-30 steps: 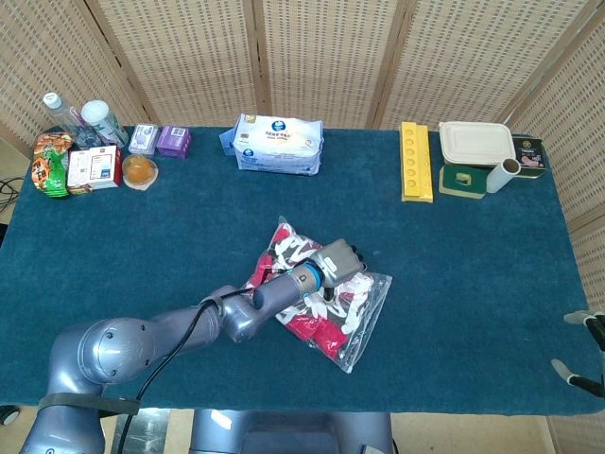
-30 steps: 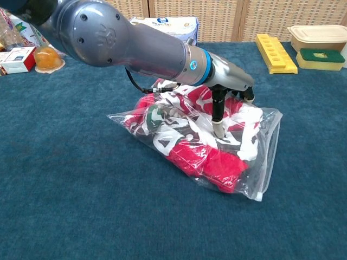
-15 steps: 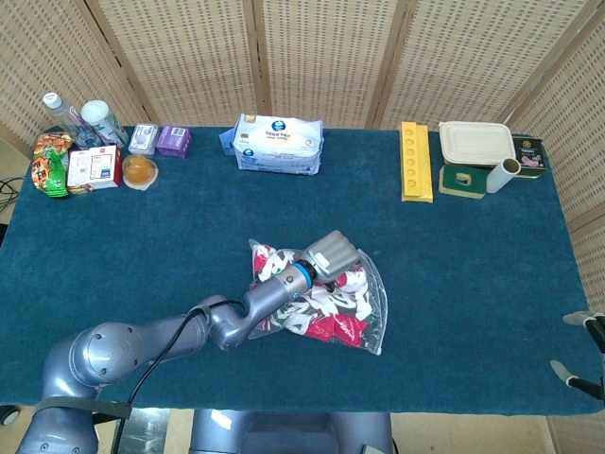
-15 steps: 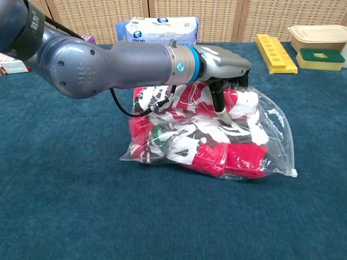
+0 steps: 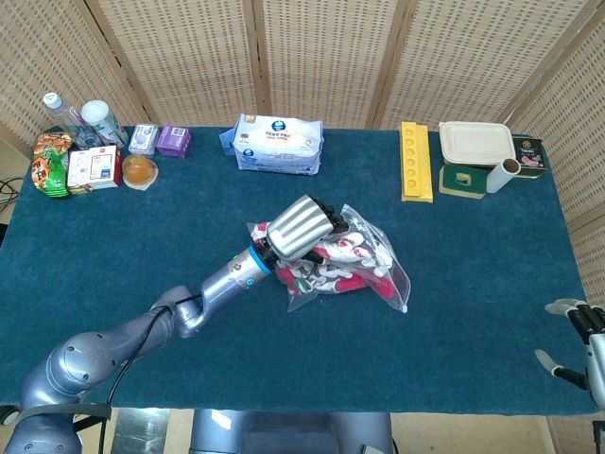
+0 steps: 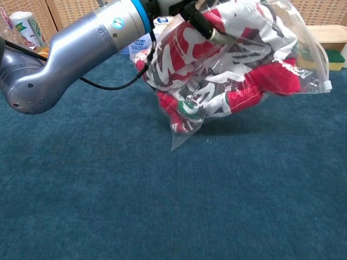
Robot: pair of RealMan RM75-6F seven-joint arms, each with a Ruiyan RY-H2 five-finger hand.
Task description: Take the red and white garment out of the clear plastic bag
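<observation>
No wording can be read with any certainty. The blue and white wipes pack (image 5: 278, 144) at the back of the table carries a round dark-blue logo and a line of print, too small to make out. The red and white box (image 5: 93, 168) and the green snack packet (image 5: 50, 165) at the far left corner bear print that is likewise illegible, as do the two small purple boxes (image 5: 159, 140). The red and white garment (image 6: 227, 70) shows bold white patterning, forming no legible word.
</observation>
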